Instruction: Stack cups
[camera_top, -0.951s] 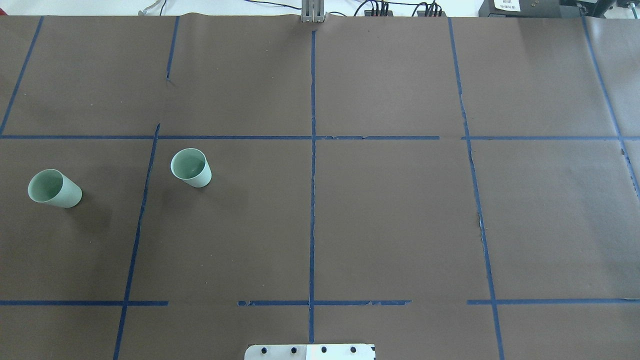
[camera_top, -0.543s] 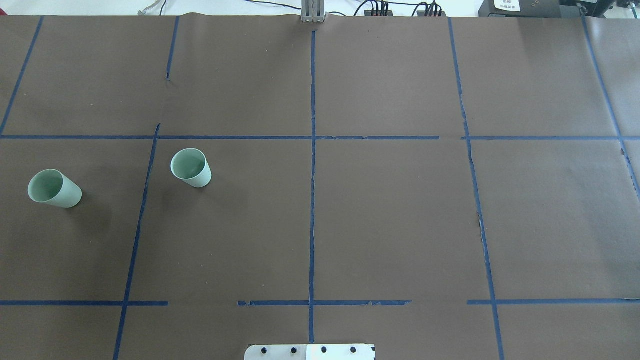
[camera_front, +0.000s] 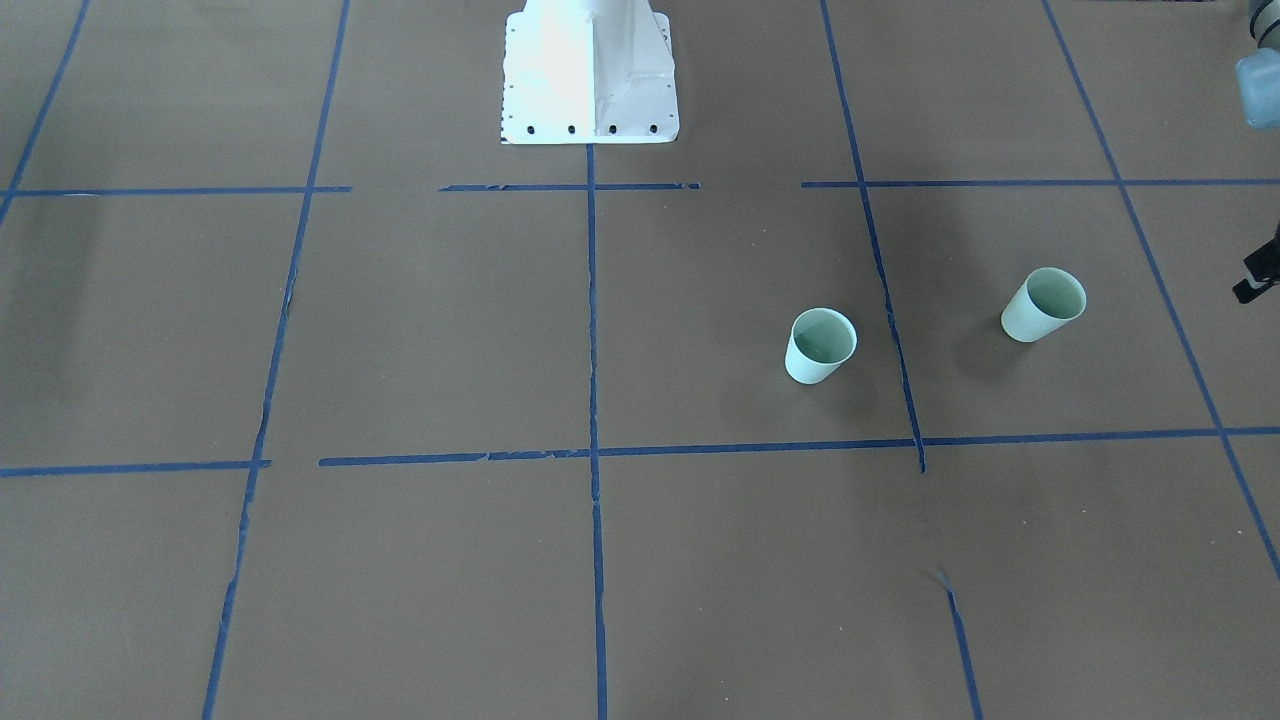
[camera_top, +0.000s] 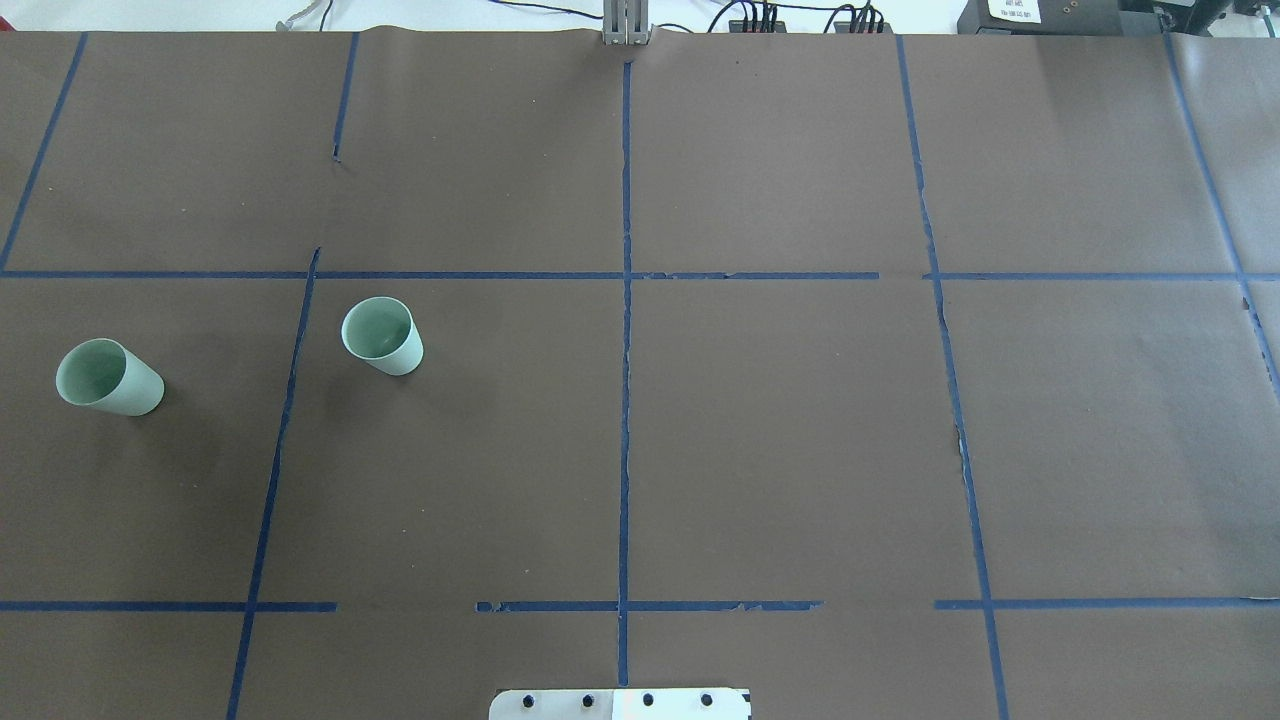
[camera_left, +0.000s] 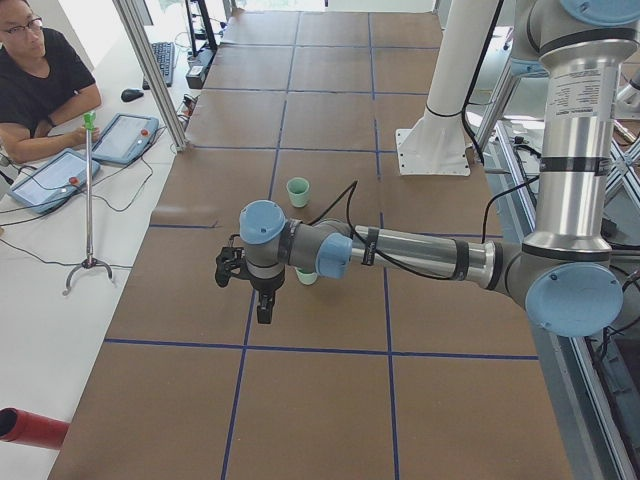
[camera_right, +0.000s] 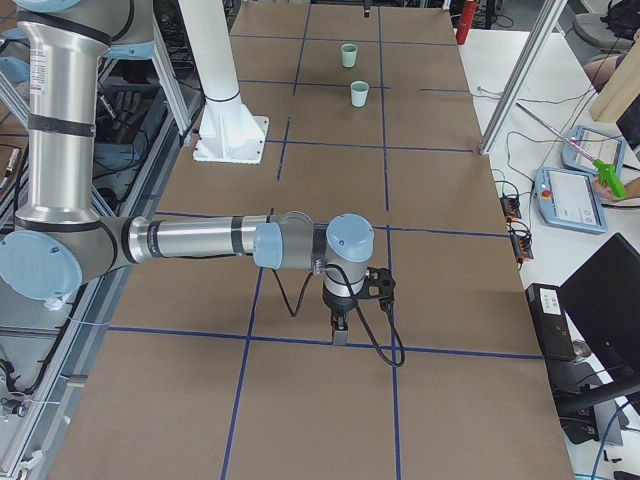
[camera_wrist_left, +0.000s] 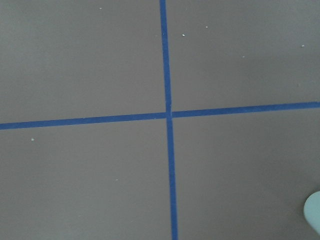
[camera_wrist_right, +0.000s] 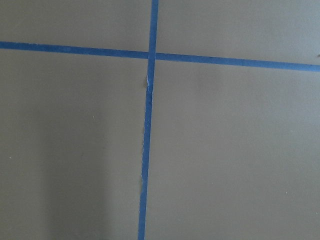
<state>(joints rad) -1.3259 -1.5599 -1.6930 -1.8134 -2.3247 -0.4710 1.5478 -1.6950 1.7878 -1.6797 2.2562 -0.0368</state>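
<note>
Standing upright on the brown paper (camera_top: 780, 430), the outer cup (camera_top: 108, 378) and the inner cup (camera_top: 382, 335) are apart, unstacked. Both are matte mint, tapered and thin-rimmed, with mouths up. The outer cup is near the left gripper (camera_left: 262, 310), half hidden behind its wrist in the left side view, and the inner cup stands farther beyond those jaws. The right gripper (camera_right: 340, 330) hangs well apart from both. Whether either pair of jaws is spread or pressed together, I cannot tell. Blue tape (camera_top: 625, 400), frayed in spots, grids the paper.
</note>
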